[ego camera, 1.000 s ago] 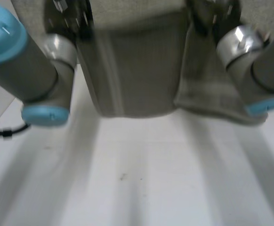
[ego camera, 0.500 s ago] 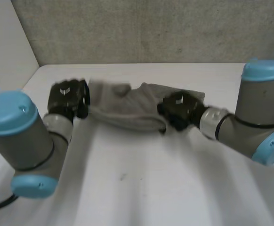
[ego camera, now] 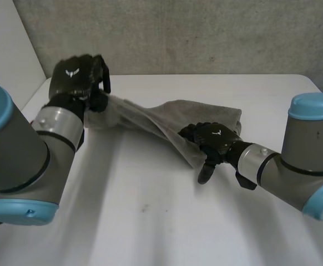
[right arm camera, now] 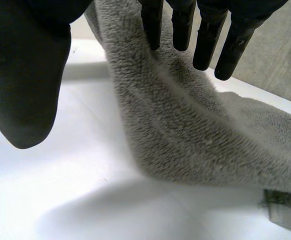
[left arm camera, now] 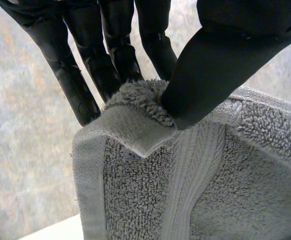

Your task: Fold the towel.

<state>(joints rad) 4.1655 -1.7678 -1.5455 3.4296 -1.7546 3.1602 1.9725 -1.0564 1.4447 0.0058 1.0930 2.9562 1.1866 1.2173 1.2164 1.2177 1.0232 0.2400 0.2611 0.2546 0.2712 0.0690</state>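
Firmly, left hand pinches a towel corner — right hand well away from it, fingers straight.

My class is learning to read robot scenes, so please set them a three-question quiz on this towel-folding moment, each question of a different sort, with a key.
1. True or false: the left hand pinches a corner of the grey towel.
2. The right hand is: A) shut on the towel; B) open, thumb clear of the towel; C) curled into a fist, holding nothing.
3. Fill in: the towel's far end rests on the white ____.
Key: 1 true; 2 B; 3 table.
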